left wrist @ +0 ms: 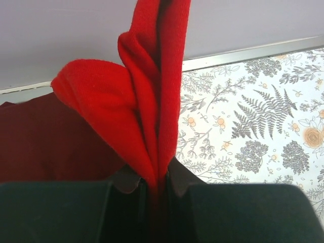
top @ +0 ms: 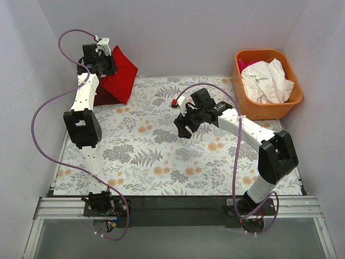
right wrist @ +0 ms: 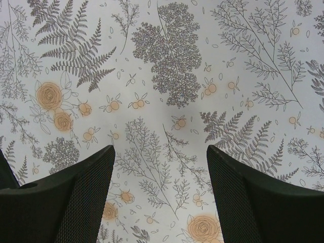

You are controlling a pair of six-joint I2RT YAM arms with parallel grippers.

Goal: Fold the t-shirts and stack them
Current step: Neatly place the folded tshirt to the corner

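Holding the red t-shirt [top: 123, 73] up in our tightly pinched left fingers [left wrist: 55, 212] at the far left corner of the surface [top: 151, 162], we see it hang long-ways down, well apart from our right fingers [right wrist: 71, 202], which are wide and empty over the middle.

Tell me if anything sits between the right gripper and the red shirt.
Nothing visible does. Only bare floral tablecloth lies between the open right gripper and the red shirt, which the left gripper pinches at the far-left corner.
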